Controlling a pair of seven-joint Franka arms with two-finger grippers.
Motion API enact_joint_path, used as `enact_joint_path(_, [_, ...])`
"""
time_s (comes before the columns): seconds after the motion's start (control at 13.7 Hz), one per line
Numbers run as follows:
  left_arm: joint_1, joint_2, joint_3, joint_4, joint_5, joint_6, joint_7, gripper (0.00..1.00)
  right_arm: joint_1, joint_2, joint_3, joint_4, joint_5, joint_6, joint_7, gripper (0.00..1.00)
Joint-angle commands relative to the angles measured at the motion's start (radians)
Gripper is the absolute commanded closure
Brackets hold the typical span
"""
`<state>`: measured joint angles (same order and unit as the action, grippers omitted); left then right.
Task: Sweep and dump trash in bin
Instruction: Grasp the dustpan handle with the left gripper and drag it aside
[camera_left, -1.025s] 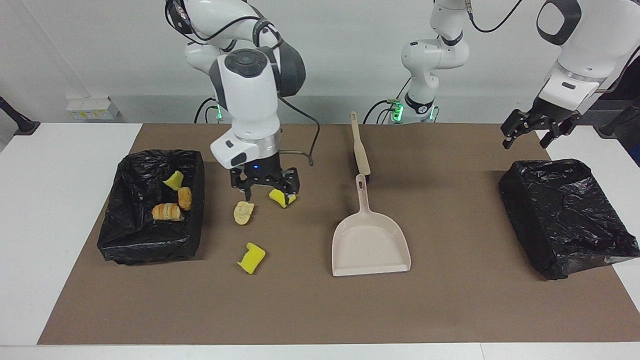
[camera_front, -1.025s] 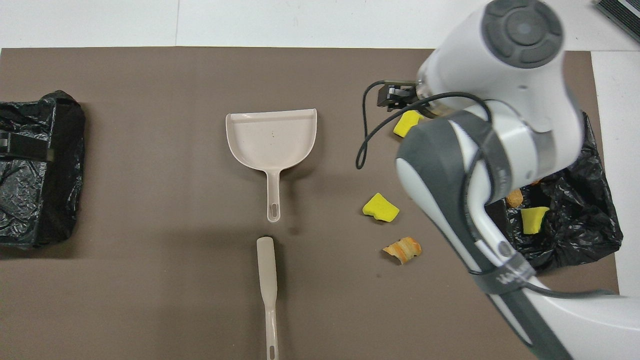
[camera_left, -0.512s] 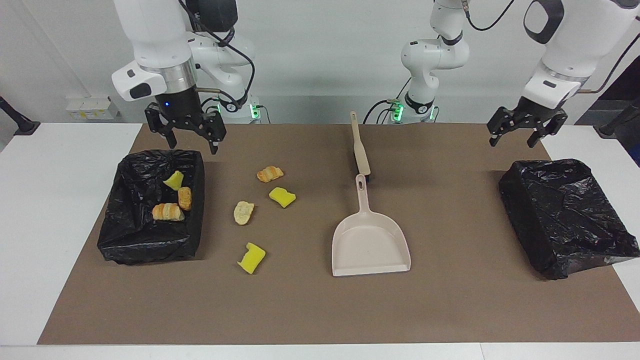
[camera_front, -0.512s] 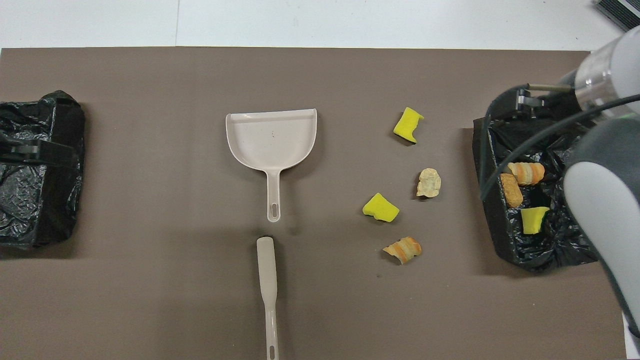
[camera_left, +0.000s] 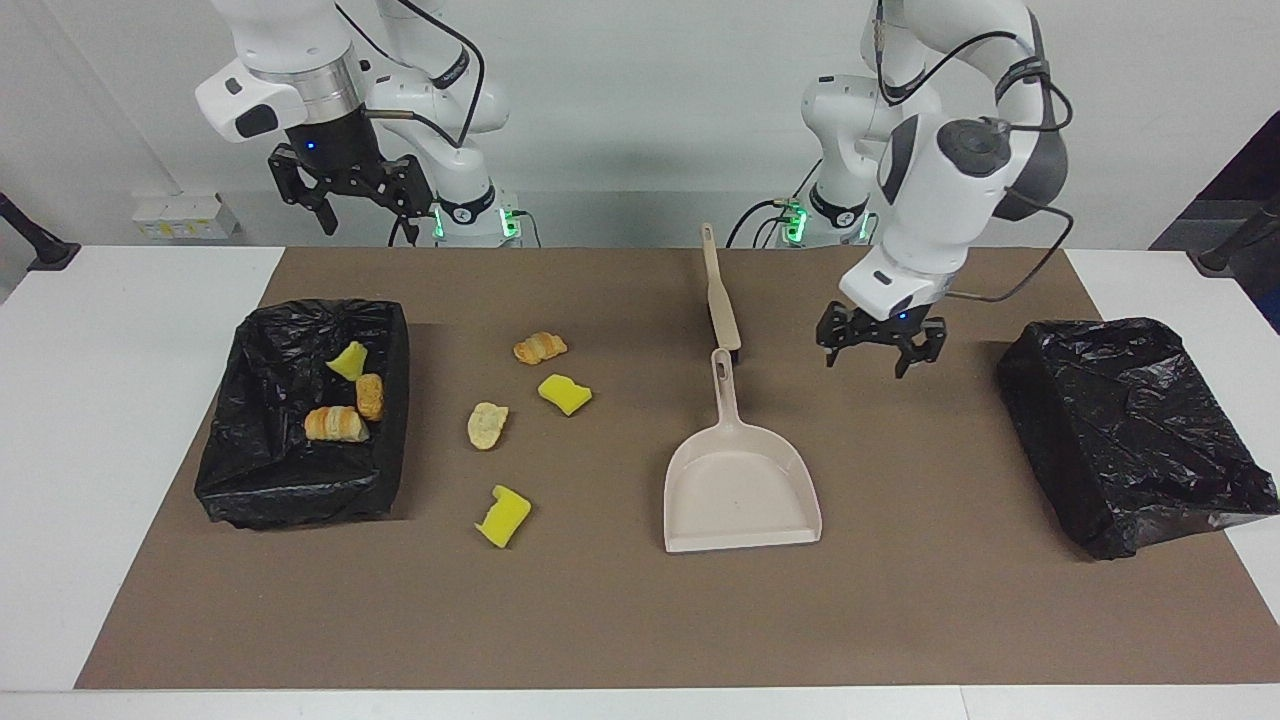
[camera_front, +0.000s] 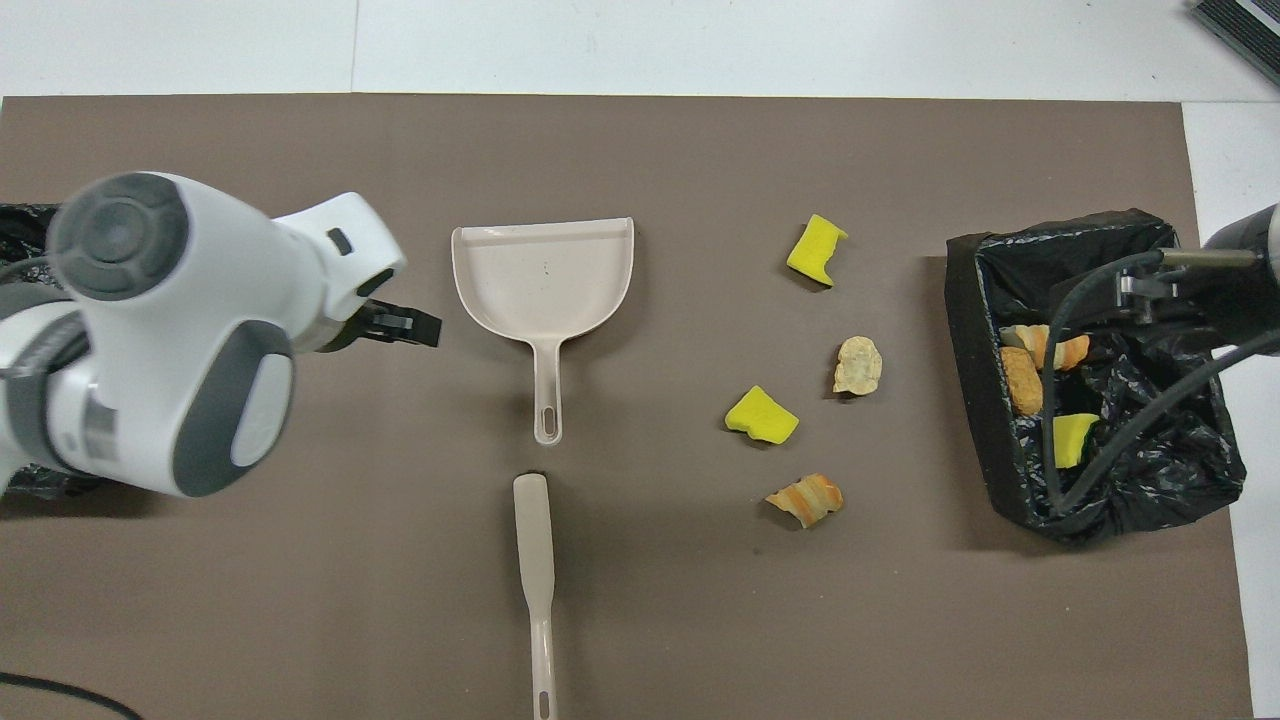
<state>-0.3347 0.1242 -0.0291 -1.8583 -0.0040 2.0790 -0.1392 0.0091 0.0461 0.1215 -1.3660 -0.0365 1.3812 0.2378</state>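
Several pieces of trash lie on the brown mat: a croissant (camera_left: 540, 347) (camera_front: 806, 498), a yellow sponge chunk (camera_left: 565, 393) (camera_front: 761, 415), a pale bread piece (camera_left: 487, 424) (camera_front: 858, 364) and another yellow sponge chunk (camera_left: 503, 516) (camera_front: 815, 249). Three more pieces (camera_left: 338, 422) sit inside the black-lined bin (camera_left: 300, 490) (camera_front: 975, 400) at the right arm's end. My right gripper (camera_left: 365, 208) (camera_front: 1135, 292) hangs open and empty, high over that bin's edge. My left gripper (camera_left: 868, 362) (camera_front: 410, 327) is open and empty, well above the mat beside the dustpan's handle.
The beige dustpan (camera_left: 740, 480) (camera_front: 543, 275) lies mid-table, handle toward the robots. The beige brush (camera_left: 720, 290) (camera_front: 535, 560) lies in line with it, nearer the robots. A second black-lined bin (camera_left: 1130, 430) stands at the left arm's end.
The right gripper left the trash on the mat and rose over the bin's edge. The left arm swung from its end of the table down beside the dustpan handle. The trash stayed put.
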Motion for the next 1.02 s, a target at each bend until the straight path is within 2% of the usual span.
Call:
enact_joint_path(0.0, [-0.114, 0.106, 0.017, 0.002, 0.019, 0.136, -0.17, 0.0, -0.023, -0.072, 0.01, -0.099, 0.036, 0.001, -0.031, 0.0])
enact_joint_path(0.15, [-0.176, 0.153, 0.017, -0.001, 0.021, 0.191, -0.239, 0.0, -0.015, -0.109, 0.01, -0.154, 0.037, 0.012, -0.029, 0.0])
enact_joint_path(0.29, [-0.223, 0.186, 0.018, -0.005, 0.024, 0.204, -0.299, 0.0, -0.014, -0.109, 0.01, -0.156, 0.037, 0.018, -0.028, 0.0])
enact_joint_path(0.44, [-0.253, 0.187, 0.02, -0.03, 0.024, 0.201, -0.353, 0.01, -0.021, -0.104, 0.01, -0.151, 0.037, 0.019, -0.028, 0.0])
enact_joint_path(0.51, [-0.266, 0.18, 0.02, -0.05, 0.024, 0.196, -0.377, 0.08, -0.023, -0.104, 0.009, -0.151, 0.037, 0.018, -0.026, 0.0])
enact_joint_path(0.73, [-0.276, 0.172, 0.021, -0.053, 0.024, 0.178, -0.399, 0.13, -0.028, -0.101, 0.009, -0.153, 0.037, 0.038, -0.023, 0.0])
enact_joint_path(0.88, [-0.276, 0.167, 0.023, -0.052, 0.024, 0.142, -0.407, 0.28, -0.049, -0.1, 0.009, -0.153, 0.038, 0.038, -0.029, 0.0])
enact_joint_path(0.95, [-0.276, 0.163, 0.023, -0.048, 0.024, 0.129, -0.422, 0.3, -0.052, -0.1, 0.009, -0.153, 0.038, 0.038, -0.031, 0.0])
